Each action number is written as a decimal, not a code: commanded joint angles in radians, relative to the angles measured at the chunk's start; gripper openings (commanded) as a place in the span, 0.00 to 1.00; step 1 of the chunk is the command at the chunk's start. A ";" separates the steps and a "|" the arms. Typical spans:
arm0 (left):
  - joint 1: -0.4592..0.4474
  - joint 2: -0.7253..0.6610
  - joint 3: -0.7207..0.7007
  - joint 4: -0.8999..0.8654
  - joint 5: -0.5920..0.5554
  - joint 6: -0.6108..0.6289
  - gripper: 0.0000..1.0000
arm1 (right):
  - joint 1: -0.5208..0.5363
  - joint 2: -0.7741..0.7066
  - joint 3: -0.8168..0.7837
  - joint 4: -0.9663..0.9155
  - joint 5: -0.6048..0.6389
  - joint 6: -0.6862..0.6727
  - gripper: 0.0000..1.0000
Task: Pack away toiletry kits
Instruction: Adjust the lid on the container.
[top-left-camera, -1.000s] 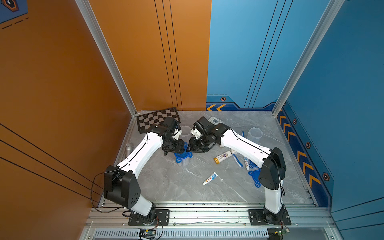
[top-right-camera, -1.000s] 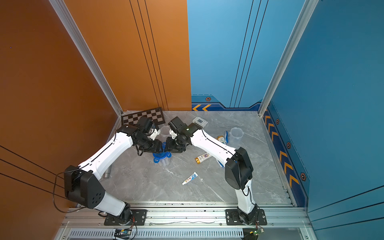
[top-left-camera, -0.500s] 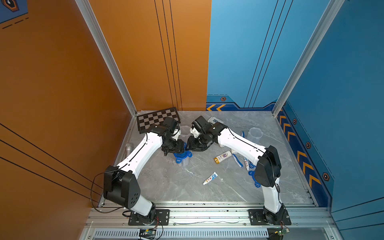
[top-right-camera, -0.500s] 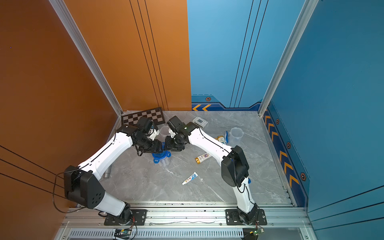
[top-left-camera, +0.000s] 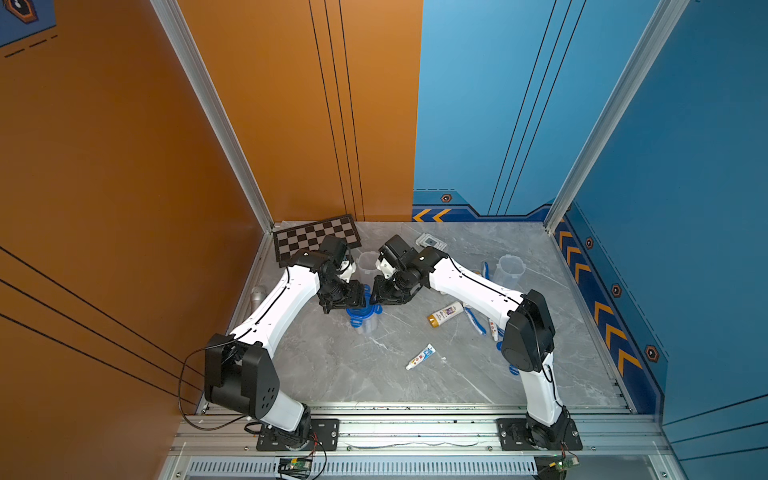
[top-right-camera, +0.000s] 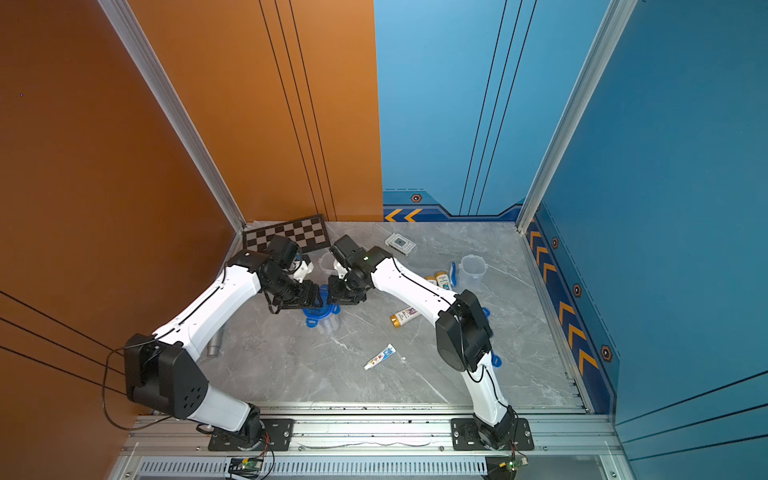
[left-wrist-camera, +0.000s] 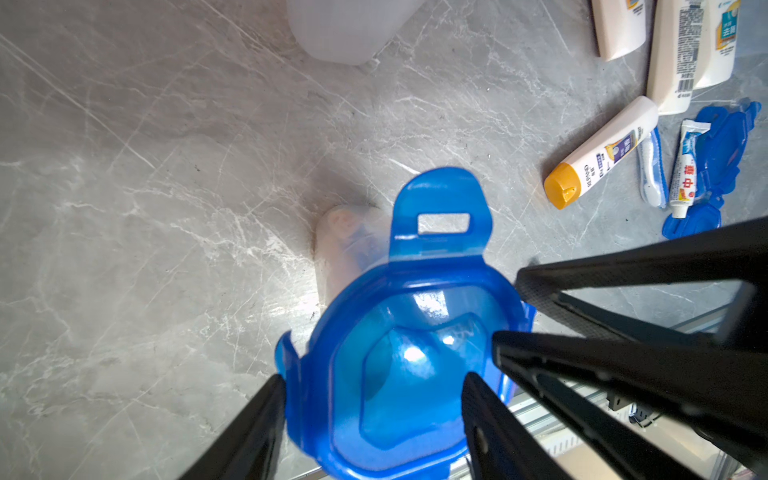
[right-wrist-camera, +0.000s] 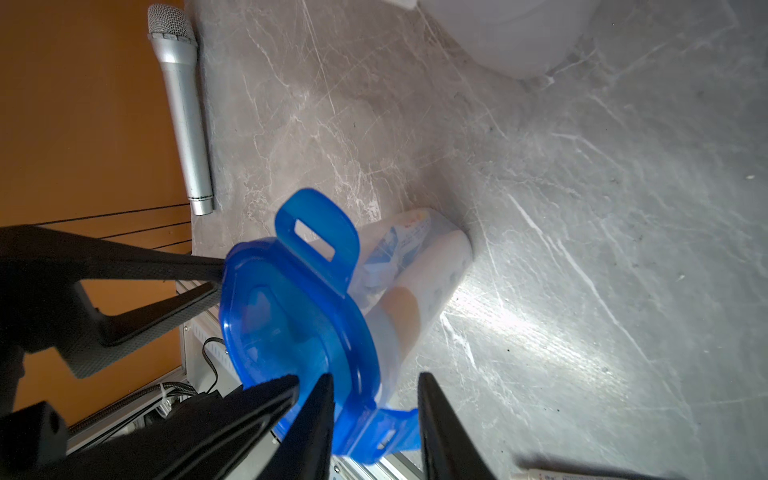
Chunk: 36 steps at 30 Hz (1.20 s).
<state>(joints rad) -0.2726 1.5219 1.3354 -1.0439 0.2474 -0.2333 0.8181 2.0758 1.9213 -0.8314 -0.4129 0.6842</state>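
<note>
We find the left pincer (left-wrist-camera: 374, 378) open, jaws spread over the blue clip-tab lid (left-wrist-camera: 399, 324). The right pincer (right-wrist-camera: 375, 376) straddles one lid tab (right-wrist-camera: 386, 432); we cannot tell whether it clamps. The lid sits on a clear cup (top-left-camera: 365, 328) standing upright on the table (top-left-camera: 353, 374), toiletries (right-wrist-camera: 399, 249) inside

Shows, in a top view, the left gripper (top-left-camera: 361, 296) and right gripper (top-left-camera: 375, 297) meeting tip to tip over a blue lid (top-left-camera: 362, 311) on a clear cup (top-left-camera: 366, 327) mid-table, with a second cup (top-left-camera: 368, 262) just behind them and a third cup (top-left-camera: 509, 272) well off to the right. Has a gold-capped bottle (top-left-camera: 446, 313), a toothbrush (top-left-camera: 474, 321) beside it and a toothpaste tube (top-left-camera: 420, 357) lying loose on the grey table (top-left-camera: 332, 374). Puts a checkerboard (top-left-camera: 316, 239) in the far left corner, a flat white box (top-left-camera: 431, 242) at the back.
</note>
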 joint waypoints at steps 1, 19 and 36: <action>0.009 0.006 -0.033 -0.065 -0.019 0.011 0.68 | 0.007 0.005 -0.020 -0.033 0.017 -0.016 0.33; 0.009 0.009 -0.041 -0.066 0.007 0.012 0.66 | 0.010 -0.086 -0.042 -0.032 0.034 0.001 0.29; -0.004 0.010 -0.044 -0.065 0.001 -0.004 0.66 | -0.036 -0.116 -0.179 0.074 -0.064 0.055 0.65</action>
<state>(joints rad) -0.2691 1.5204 1.3281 -1.0477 0.2741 -0.2333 0.7963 1.9682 1.7683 -0.7959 -0.4332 0.7219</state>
